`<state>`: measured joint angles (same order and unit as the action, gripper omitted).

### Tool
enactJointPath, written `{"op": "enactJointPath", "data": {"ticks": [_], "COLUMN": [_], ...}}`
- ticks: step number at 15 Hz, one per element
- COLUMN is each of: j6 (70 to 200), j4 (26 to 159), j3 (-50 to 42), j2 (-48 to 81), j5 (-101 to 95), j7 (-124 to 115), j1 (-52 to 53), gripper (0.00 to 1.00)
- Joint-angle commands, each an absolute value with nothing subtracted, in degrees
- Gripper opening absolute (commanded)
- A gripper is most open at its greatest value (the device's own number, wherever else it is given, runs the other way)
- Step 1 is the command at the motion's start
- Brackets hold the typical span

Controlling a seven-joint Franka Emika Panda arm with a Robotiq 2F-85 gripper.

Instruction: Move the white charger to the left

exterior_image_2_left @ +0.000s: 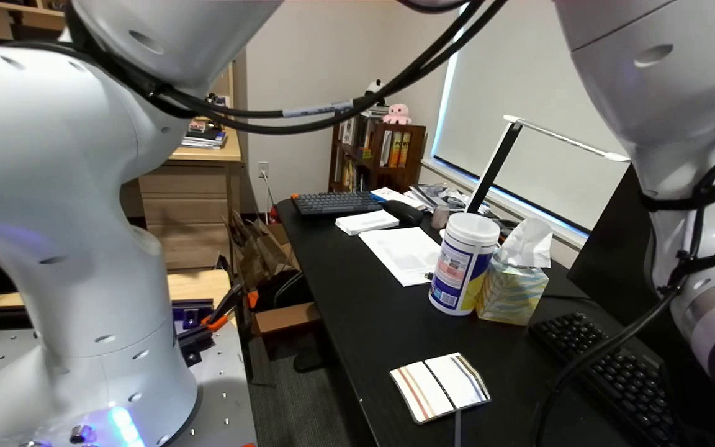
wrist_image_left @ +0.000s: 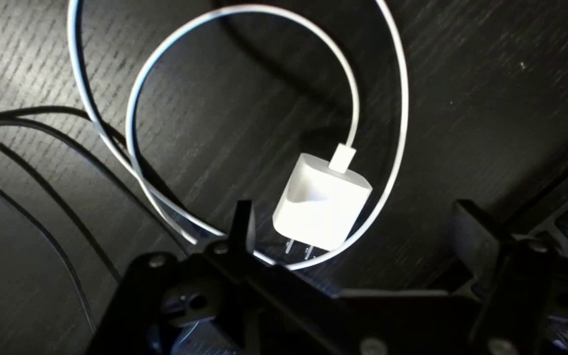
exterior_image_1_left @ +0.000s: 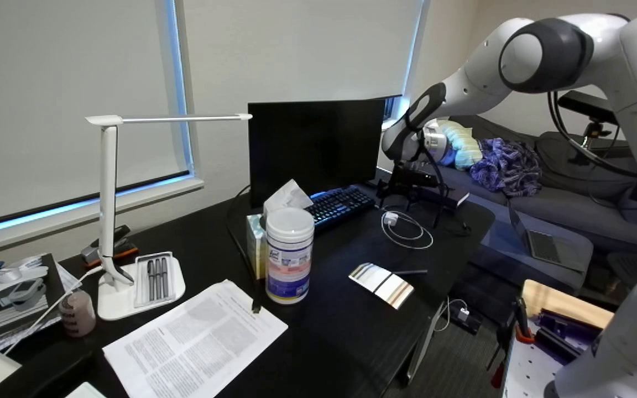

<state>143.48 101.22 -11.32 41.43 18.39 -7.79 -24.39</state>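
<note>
One black desk (exterior_image_1_left: 340, 342) near a sofa (exterior_image_1_left: 578, 207) bears the charger (wrist_image_left: 324, 207).

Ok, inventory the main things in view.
charger: 1, white, desk
cord: 1, white, plugged into charger
striped object: 1, mostly white, desk
tub: 1, white-purple, desk
tissue box: 1, yellow-blue, beside tub
papers: count unclear, white, desk
lamp: 1, mostly white, desk
keyboards: 2, dark, desk
monitor: 1, black, desk
desk: 1, black, by windows
sofa: 1, grey, beyond desk
bookcase: 1, brown, corner
arm: 1, white-grey, over desk
gripper: 1, black, over desk, open
</note>
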Motion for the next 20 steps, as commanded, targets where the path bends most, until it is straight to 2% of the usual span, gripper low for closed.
{"op": "enactJointPath", "data": {"ticks": [1, 14, 20], "j6": [142.5, 144.3, 146.5], "j4": [97.6, 96.3, 94.1], "j3": [-11.4, -11.3, -8.0], "j2": [44.6, 47.8, 49.7], "j5": [20.5, 24.6, 27.1], "j7": [-12.9, -18.9, -15.9], "j1": [-24.6, -25.7, -27.9], "gripper": [1.00, 1.00, 1.00]}}
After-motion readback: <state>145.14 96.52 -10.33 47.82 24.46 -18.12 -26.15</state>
